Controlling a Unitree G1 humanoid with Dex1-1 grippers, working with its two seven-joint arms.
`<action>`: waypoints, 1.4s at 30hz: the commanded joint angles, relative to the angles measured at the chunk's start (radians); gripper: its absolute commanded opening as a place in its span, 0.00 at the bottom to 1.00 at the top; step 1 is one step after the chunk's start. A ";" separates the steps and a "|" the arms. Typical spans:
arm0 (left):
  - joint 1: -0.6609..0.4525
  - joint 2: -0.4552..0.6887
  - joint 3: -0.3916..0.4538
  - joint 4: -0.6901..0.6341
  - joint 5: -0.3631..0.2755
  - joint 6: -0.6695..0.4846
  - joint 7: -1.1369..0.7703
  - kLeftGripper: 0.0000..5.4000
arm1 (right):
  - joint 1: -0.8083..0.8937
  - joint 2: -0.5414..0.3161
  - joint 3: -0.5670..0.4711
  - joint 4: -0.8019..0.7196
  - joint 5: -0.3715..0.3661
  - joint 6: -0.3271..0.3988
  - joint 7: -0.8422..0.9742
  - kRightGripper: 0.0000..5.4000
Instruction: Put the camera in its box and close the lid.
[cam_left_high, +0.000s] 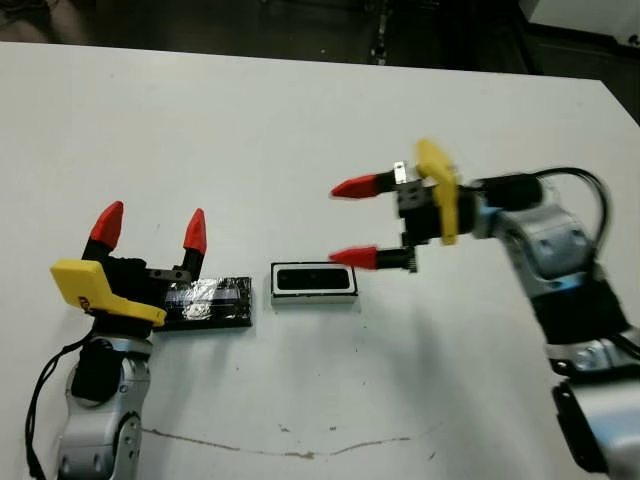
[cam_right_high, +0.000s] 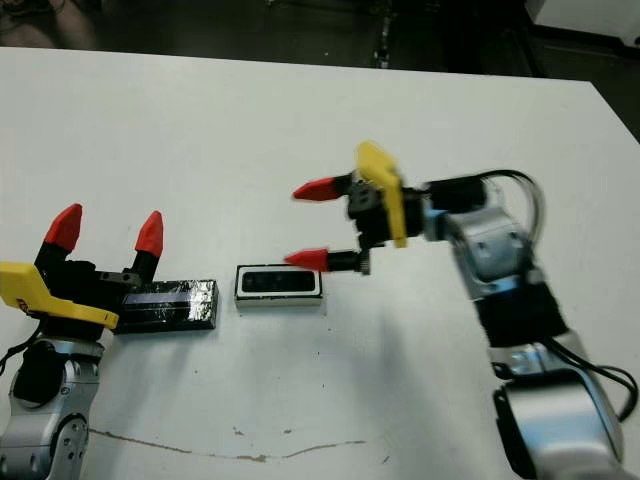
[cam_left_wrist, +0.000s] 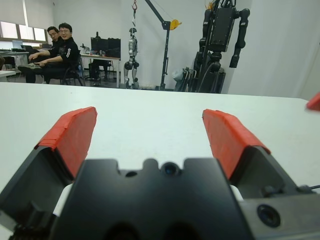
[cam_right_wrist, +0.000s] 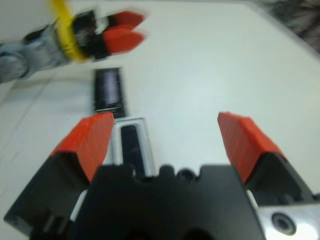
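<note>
Both grippers I see spread open: left gripper at lower left hides the lid's near end, right gripper hovers beside the box at centre, camera inside.

Silver-grey jointed arms carry black cables, yellow wrist brackets, black gripper bodies and red-tipped fingers.

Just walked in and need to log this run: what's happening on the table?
The camera already lies inside the white box. The lid rests on the table beside the box, not yet on it. The left gripper is open by the lid, holding nothing. The right gripper is open just beside the box, also empty.
</note>
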 joint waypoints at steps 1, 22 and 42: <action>0.008 0.022 0.012 -0.009 -0.003 0.016 -0.008 1.00 | 0.160 -0.027 -0.130 -0.142 0.016 0.018 -0.168 0.97; -0.112 0.514 0.108 0.051 -0.114 0.160 -0.467 1.00 | 0.743 0.286 -0.267 -0.405 -0.007 -0.297 -0.757 0.38; -0.568 0.748 -0.069 0.621 -0.189 0.063 -1.383 1.00 | 0.734 0.297 -0.216 -0.334 -0.005 -0.382 -0.793 0.00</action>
